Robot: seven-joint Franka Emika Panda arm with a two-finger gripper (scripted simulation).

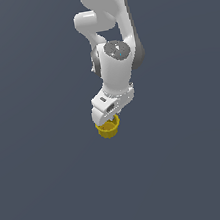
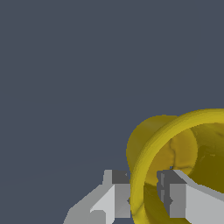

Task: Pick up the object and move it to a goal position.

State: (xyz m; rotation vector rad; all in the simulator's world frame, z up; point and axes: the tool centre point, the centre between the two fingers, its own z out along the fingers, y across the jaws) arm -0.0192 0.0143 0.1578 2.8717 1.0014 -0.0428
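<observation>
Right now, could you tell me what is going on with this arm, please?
The white Panda arm has its gripper at a small yellow cup. In the wrist view the jaws straddle the cup's thick rim, one finger outside and one inside the hollow. Whether the cup is lifted cannot be told against the plain grey background.

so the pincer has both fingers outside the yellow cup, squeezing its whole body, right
Not quite. The wrist view shows the pincer straddling the rim of the yellow cup: one finger sits inside the hollow, the other outside the wall. It does not hold the yellow cup yet.
</observation>
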